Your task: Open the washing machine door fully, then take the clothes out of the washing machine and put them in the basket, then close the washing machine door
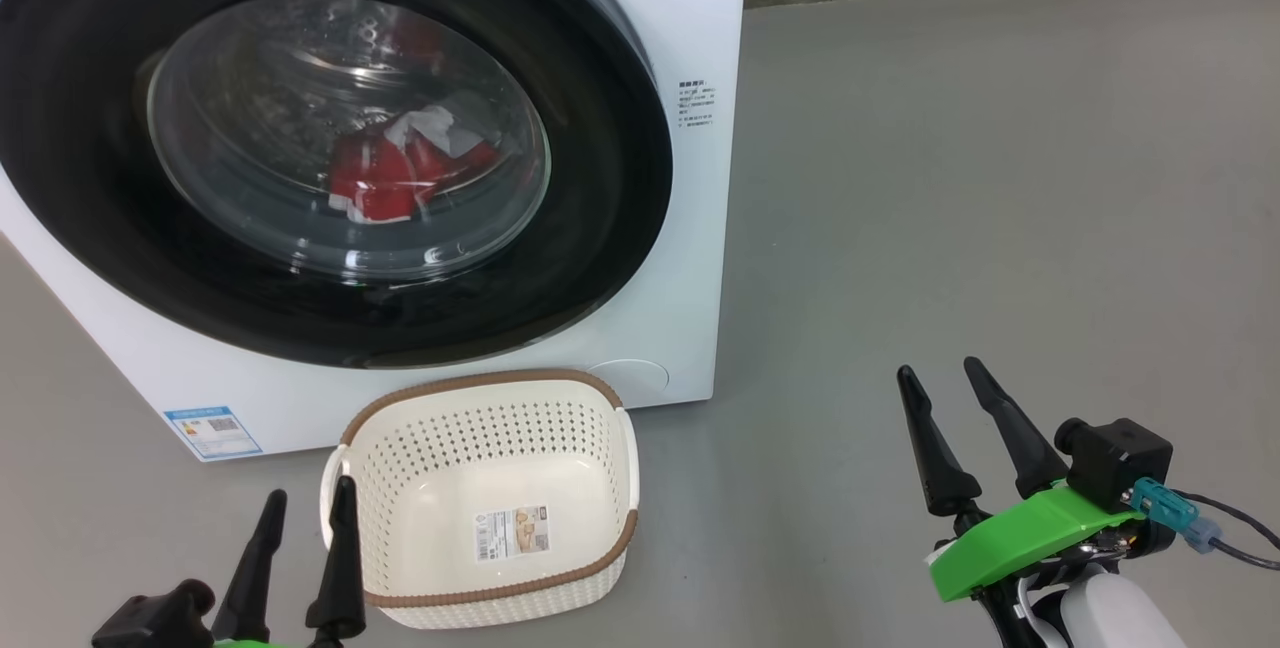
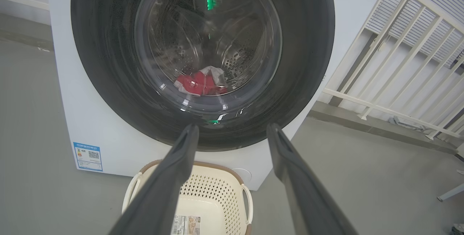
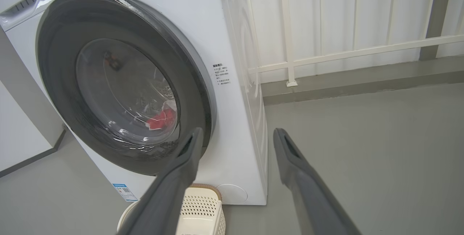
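Your left gripper [image 1: 311, 490] and right gripper [image 1: 938, 368] hang spread and empty, well short of the washing machine door [image 1: 610, 158], shut over the clothes [image 1: 400, 173] inside, so beware a grip slipping off its glossy surface or its swing clipping the basket [image 1: 480, 398] just below.

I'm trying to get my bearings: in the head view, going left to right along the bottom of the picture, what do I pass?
left hand → basket → right hand
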You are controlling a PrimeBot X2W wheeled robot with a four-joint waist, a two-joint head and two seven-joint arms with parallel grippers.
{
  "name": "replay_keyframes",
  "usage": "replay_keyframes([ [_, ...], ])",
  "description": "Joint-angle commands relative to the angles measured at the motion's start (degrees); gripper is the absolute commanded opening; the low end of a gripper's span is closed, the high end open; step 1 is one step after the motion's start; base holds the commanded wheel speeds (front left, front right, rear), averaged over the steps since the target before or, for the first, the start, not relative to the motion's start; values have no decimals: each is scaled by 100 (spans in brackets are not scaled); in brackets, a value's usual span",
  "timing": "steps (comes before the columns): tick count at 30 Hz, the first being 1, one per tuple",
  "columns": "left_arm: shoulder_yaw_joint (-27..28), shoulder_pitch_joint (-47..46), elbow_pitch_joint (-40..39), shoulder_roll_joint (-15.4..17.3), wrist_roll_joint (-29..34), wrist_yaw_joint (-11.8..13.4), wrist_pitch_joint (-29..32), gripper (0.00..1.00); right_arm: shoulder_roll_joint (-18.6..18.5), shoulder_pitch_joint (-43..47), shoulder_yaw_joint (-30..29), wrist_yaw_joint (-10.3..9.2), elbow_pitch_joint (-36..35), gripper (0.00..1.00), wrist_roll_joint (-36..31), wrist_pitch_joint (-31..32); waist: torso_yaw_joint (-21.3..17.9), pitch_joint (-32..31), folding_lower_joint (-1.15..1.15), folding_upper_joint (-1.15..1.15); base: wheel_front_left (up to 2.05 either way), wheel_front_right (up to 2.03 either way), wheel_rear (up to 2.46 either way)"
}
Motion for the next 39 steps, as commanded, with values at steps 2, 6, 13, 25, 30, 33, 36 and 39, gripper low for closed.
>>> replay_keyframes([
  [2, 164, -231, -192, 109, 252, -33, -124, 100, -53, -294, 166, -3, -173, 100, -238, -113, -4, 4, 0, 0, 0, 0, 0],
  [6, 173, -248, -202, 116, 510, -35, -192, 100, -59, -334, 218, -3, -182, 100, -497, -180, -9, 12, 0, 0, 0, 0, 0],
  [13, 201, -271, -222, 127, 957, -37, -310, 100, -69, -407, 305, -3, -174, 100, -941, -298, -15, 11, 0, 0, 0, 0, 0],
  [25, 222, -293, -222, 134, 1244, -38, -393, 100, -76, -456, 359, -3, -160, 100, -1224, -380, -20, 16, 0, 0, 0, 0, 0],
  [30, 219, -286, -211, 134, 1238, -38, -393, 100, -76, -445, 368, -3, -170, 100, -1211, -380, -10, 14, 0, 0, 0, 0, 0],
  [33, 214, -281, -207, 134, 1240, -38, -393, 100, -76, -441, 369, -3, -173, 100, -1211, -380, -6, 14, 0, 0, 0, 0, 0],
  [36, 224, -284, -220, 134, 1249, -38, -393, 100, -76, -461, 384, -3, -167, 100, -1208, -380, -5, 32, 0, 0, 0, 0, 0],
  [39, 234, -294, -262, 134, 1265, -38, -393, 100, -76, -516, 414, -3, -153, 45, -1201, -380, 1, 76, 0, 0, 0, 0, 0],
])
